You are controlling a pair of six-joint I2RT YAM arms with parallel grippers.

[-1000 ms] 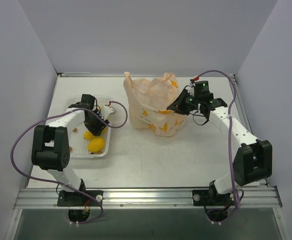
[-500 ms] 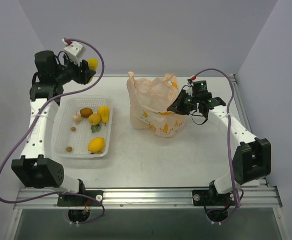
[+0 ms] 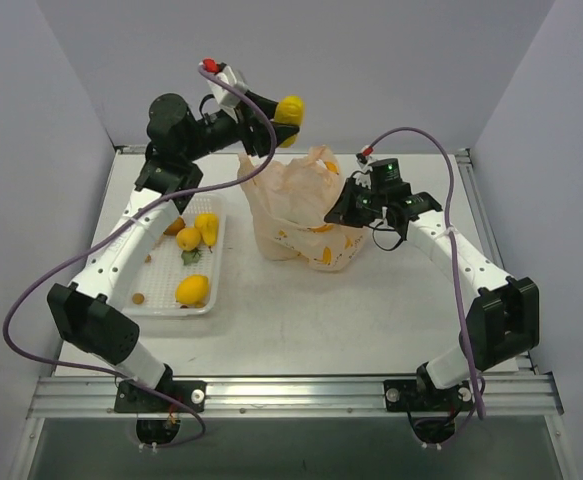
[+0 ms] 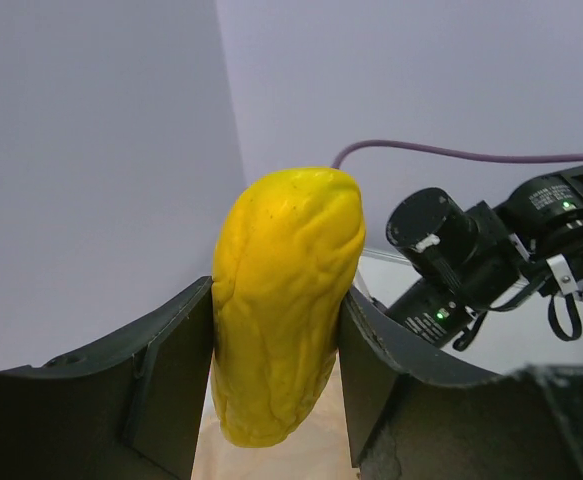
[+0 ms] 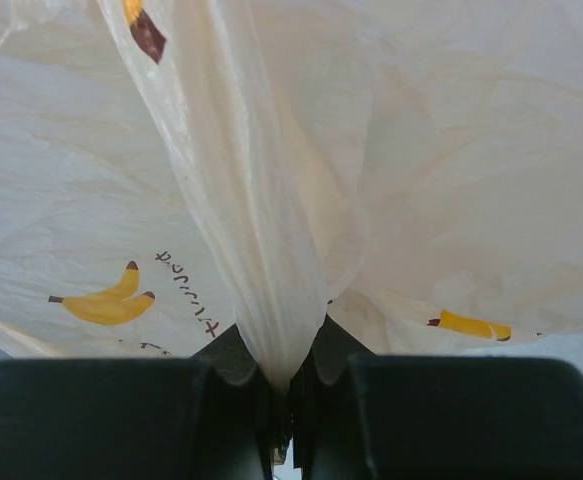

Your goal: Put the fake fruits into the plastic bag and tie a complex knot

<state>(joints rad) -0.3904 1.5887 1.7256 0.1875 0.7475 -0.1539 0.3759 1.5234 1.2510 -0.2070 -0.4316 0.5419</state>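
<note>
My left gripper (image 3: 283,112) is shut on a wrinkled yellow fake fruit (image 4: 283,300) and holds it high above the back left of the peach plastic bag (image 3: 301,210). The fruit also shows in the top view (image 3: 291,107). My right gripper (image 3: 339,212) is shut on a fold of the bag's right rim (image 5: 276,300) and holds it up. The bag stands at the table's middle back, its mouth upward, banana prints on its side. Several yellow and orange fruits (image 3: 193,290) and a brown one lie in the white mesh tray (image 3: 131,275) at the left.
Small brown bits and a dark-green leafy piece (image 3: 190,257) also lie in the tray. Purple cables loop from both arms. Grey walls close the left, back and right. The metal rail (image 3: 291,392) runs along the near edge.
My left gripper took a yellow fruit from the tray, rose to the back left, then swung right to above the bag. My right gripper kept its hold on the bag and shifted slightly left.
</note>
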